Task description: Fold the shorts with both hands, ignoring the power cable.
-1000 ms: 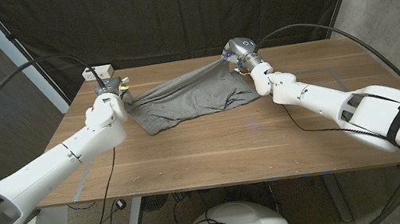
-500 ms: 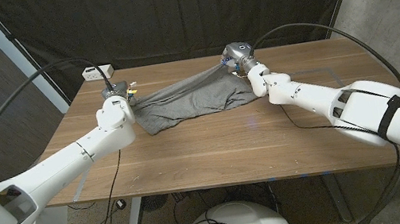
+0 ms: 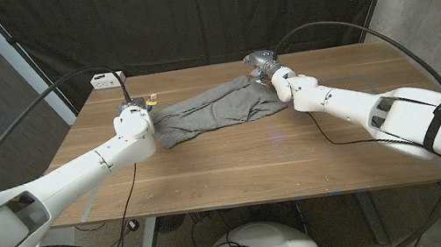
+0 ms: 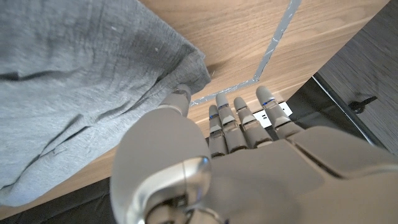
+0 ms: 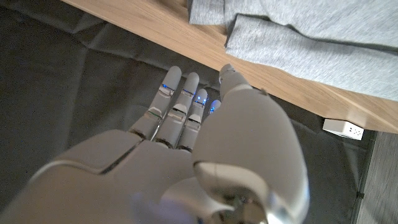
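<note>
The grey shorts (image 3: 214, 111) lie spread on the far middle of the wooden table (image 3: 235, 161), partly folded over themselves. My left hand (image 3: 134, 112) stands at their left end. In the left wrist view that hand (image 4: 217, 162) has its fingers (image 4: 239, 118) stretched out and holds nothing, with the thumb tip beside the corner of the shorts (image 4: 81, 81). My right hand (image 3: 261, 65) is at the far right corner of the cloth. In the right wrist view this hand (image 5: 186, 149) reaches with straight fingers past the table's far edge, apart from the shorts (image 5: 311, 43).
A white power strip (image 3: 108, 77) sits at the table's far left corner, and a black cable arches from my left arm to my left hand. It also shows in the right wrist view as a power strip (image 5: 345, 129). Grey tape lines (image 4: 273, 50) mark the wood. A dark curtain hangs behind.
The shorts were held up taut between both hands; now they lie slack on the table and both hands have let go. My left hand moved right, toward the cloth.
</note>
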You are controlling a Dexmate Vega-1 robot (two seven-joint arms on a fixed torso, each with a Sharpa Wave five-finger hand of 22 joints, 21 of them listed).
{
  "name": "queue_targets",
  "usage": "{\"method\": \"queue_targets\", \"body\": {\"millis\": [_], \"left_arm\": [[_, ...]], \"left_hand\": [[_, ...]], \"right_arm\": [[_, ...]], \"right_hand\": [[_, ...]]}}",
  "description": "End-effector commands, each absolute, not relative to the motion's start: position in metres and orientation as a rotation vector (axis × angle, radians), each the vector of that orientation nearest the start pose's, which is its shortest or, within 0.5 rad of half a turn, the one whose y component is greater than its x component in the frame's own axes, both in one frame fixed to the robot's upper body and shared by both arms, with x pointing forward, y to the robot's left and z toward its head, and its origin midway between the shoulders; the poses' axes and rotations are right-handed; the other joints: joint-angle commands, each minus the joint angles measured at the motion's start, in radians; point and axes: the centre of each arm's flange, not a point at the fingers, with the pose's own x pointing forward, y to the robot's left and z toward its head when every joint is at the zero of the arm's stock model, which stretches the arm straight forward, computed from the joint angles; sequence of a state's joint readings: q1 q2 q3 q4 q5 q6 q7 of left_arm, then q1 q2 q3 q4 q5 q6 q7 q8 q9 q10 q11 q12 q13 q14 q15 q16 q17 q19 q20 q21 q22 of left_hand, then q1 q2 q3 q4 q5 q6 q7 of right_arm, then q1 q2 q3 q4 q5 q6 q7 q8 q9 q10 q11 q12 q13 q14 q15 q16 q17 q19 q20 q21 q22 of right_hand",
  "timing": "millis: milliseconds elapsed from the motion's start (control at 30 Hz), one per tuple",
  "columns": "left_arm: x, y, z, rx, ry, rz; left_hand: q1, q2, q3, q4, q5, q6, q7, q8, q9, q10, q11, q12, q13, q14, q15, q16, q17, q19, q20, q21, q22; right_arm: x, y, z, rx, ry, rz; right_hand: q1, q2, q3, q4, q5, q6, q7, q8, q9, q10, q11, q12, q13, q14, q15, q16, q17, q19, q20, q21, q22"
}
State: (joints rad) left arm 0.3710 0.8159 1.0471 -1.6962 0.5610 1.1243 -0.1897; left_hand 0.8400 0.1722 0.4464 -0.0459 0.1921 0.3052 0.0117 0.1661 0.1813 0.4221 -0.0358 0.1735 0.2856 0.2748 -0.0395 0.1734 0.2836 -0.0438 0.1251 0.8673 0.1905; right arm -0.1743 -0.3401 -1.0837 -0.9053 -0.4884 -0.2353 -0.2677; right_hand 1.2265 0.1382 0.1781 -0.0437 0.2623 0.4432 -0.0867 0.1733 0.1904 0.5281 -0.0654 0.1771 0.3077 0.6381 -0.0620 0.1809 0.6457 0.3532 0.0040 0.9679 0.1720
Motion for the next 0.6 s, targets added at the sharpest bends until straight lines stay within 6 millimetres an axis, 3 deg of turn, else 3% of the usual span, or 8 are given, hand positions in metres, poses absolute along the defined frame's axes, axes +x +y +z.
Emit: {"method": "queue_targets", "body": {"millis": [33,167,333,433,600], "left_arm": [[0.622,0.298,0.051,1.518,0.099,0.517],[0.607,0.293,0.053,1.530,0.015,0.560],[0.590,0.289,0.054,1.497,-0.080,0.575],[0.581,0.288,0.051,1.467,-0.125,0.575],[0.566,0.289,0.043,1.396,-0.202,0.554]], "left_hand": [[-0.017,-0.001,0.014,0.003,0.008,-0.051,-0.015,0.001,0.003,-0.063,0.007,-0.002,-0.016,-0.025,0.009,0.008,-0.015,-0.017,0.002,-0.008,0.001],[-0.044,-0.011,0.010,0.012,0.004,-0.057,-0.040,0.012,0.003,-0.091,-0.040,0.007,-0.028,-0.029,0.005,0.015,-0.027,-0.025,-0.004,-0.011,0.000],[-0.083,-0.027,-0.009,0.027,-0.003,-0.046,-0.057,0.019,0.003,-0.095,-0.043,0.014,-0.037,-0.034,-0.004,0.019,-0.034,-0.025,-0.014,-0.013,0.000],[-0.117,-0.033,-0.025,0.045,-0.009,-0.049,-0.062,0.018,0.004,-0.098,-0.042,0.018,-0.042,-0.038,-0.005,0.022,-0.037,-0.027,-0.016,-0.015,0.000],[-0.178,-0.037,-0.052,0.077,-0.016,-0.065,-0.067,0.016,0.004,-0.111,-0.030,0.021,-0.051,-0.045,0.000,0.025,-0.042,-0.045,-0.011,-0.024,0.000]], "right_arm": [[0.718,-0.149,0.088,-1.442,-0.585,-0.180],[0.704,-0.155,0.088,-1.400,-0.645,-0.197],[0.689,-0.160,0.083,-1.337,-0.687,-0.190],[0.682,-0.163,0.077,-1.315,-0.705,-0.192],[0.675,-0.170,0.064,-1.255,-0.709,-0.154]], "right_hand": [[-0.034,0.001,-0.003,0.024,-0.001,-0.009,-0.004,0.011,0.000,-0.016,0.011,0.002,-0.006,-0.028,-0.109,0.000,-0.016,-0.002,0.021,-0.009,0.000],[-0.072,0.010,-0.006,0.047,-0.005,0.016,-0.003,0.024,0.001,-0.017,0.019,0.007,-0.013,-0.037,-0.104,0.006,-0.029,-0.006,0.038,-0.015,0.000],[-0.122,0.015,-0.005,0.073,-0.014,0.100,0.006,0.050,0.001,0.012,0.026,0.021,-0.026,-0.027,-0.091,0.016,-0.056,0.000,0.048,-0.024,-0.001],[-0.150,0.016,-0.010,0.090,-0.019,0.112,0.009,0.050,0.001,0.015,0.033,0.021,-0.030,-0.028,-0.078,0.017,-0.064,-0.002,0.038,-0.029,-0.001],[-0.246,0.029,-0.020,0.147,-0.036,0.096,0.011,0.031,0.002,-0.016,0.050,0.011,-0.043,-0.086,-0.049,0.006,-0.093,-0.035,0.022,-0.058,-0.001]]}}
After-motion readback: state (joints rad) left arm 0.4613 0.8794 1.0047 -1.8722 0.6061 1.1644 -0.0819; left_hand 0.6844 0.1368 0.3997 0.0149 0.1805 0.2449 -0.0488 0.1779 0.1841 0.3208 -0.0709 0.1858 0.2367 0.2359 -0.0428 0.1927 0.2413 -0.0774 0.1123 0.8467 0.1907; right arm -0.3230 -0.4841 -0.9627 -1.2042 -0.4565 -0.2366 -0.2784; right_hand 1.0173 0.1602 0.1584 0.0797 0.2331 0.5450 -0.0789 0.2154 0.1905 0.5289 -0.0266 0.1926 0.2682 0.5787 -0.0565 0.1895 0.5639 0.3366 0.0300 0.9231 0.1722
